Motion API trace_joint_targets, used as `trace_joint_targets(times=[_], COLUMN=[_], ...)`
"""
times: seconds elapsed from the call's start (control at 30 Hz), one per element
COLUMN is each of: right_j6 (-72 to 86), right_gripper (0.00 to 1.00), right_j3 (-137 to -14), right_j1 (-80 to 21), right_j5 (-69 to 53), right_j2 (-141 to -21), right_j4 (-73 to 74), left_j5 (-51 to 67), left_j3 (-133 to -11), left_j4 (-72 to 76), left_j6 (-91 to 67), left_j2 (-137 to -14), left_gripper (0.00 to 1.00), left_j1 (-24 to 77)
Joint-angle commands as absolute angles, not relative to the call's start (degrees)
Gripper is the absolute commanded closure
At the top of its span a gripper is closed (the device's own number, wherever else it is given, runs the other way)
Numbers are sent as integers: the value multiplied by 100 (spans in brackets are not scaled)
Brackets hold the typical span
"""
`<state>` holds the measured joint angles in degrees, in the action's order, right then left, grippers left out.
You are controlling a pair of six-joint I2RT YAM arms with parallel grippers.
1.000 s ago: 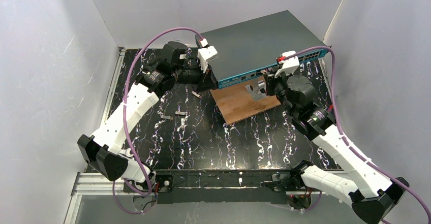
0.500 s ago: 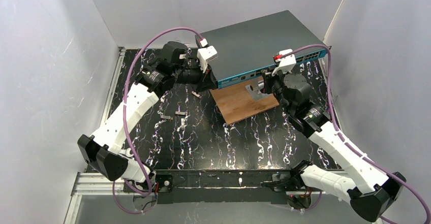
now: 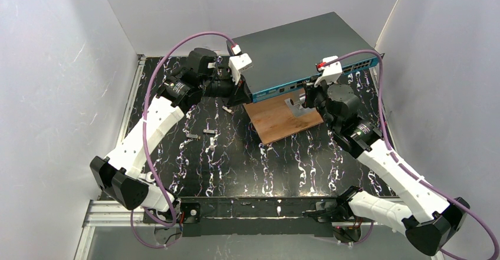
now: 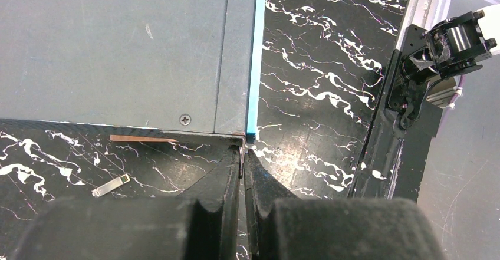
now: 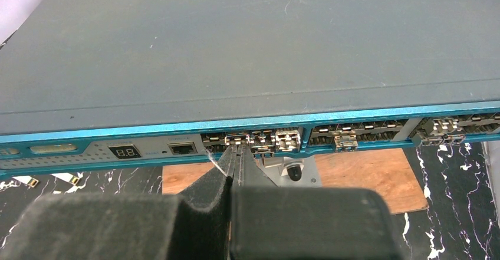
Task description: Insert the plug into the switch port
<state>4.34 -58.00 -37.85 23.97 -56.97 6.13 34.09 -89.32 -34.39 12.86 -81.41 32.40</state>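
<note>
From the overhead camera you saw the switch (image 3: 301,48) lying toward the far right corner of the table (image 3: 236,165). Its teal front strip faced the near edge, and a wooden board (image 3: 283,118) showed from under that front. The left gripper (image 3: 243,98) sat at the switch's front left corner and the right gripper (image 3: 308,95) at mid-front. From above, both sets of fingers were hidden beneath the wrists. The left wrist camera gave you what that view could not: the left gripper (image 4: 243,154) with fingers pressed together, tips touching the switch (image 4: 118,48) at its corner. The right wrist camera showed the right gripper (image 5: 236,154) pressed together too, tips against a small metal plug (image 5: 238,138) at a socket in the front row. You could not make out whether they pinched it or how deep it sat. A grey bracket (image 5: 292,171) on the board was partly hidden.
</note>
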Motion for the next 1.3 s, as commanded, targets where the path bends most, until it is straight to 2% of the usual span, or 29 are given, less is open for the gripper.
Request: trace_joint_targets(times=[0.0, 0.17, 0.2, 0.23, 0.47, 0.53, 0.63, 0.73, 0.87, 0.93, 1.1, 1.27], right_j6=[551, 582, 580, 580, 567, 535, 436, 311, 174, 133, 20, -294], right_gripper=[99, 99, 98, 95, 81, 74, 61, 44, 23, 16, 9, 6], right_j3=[-6020, -6022, -6006, -5991, -5977, -5997, -6096, -6166, -6135, -6097, -6038, -6077], right_j1=[-3744, -3744, -3744, -3744, -3744, -3744, -3744, -3744, -3744, -3744, -3744, -3744], right_j5=[2443, 2384, 2369, 2354, 2259, 2249, 2165, 2150, 2272, 2293, 2399, 2508], right_j2=[-5981, -5827, -5767, -5694, -5177, -5016, -4809, -4647, -4422, -4280, -4120, -4048], right_j4=[227, 343, 383, 439, 1050, 1234, 1540, 1799, 1994, 1995, 1987, 1993], left_j5=[3858, 3538, 3459, 3384, 2887, 2693, 2278, 1548, 190, -522, -1447, -1732], left_j3=[-8960, -8989, -8998, -8999, -9115, -9173, -9215, -9104, -8718, -8429, -7623, -6840], left_j4=[-3828, -3802, -3793, -3778, -3612, -3591, -3601, -3680, -3922, -4114, -4578, -4625], left_j6=[1260, 1194, 1171, 1141, 837, 757, 583, 345, -234, -586, -1429, -2248], left_j2=[-7978, -7947, -7948, -7943, -7875, -7818, -7678, -7466, -7141, -6969, -6540, -6109], left_gripper=[100, 100, 97, 92, 36, 25, 16, 9, 5, 3, 2, 2], left_j1=[3268, 3270, 3270, 3270, 3270, 3265, 3270, 3270, 3270, 3256, 3063, 2828])
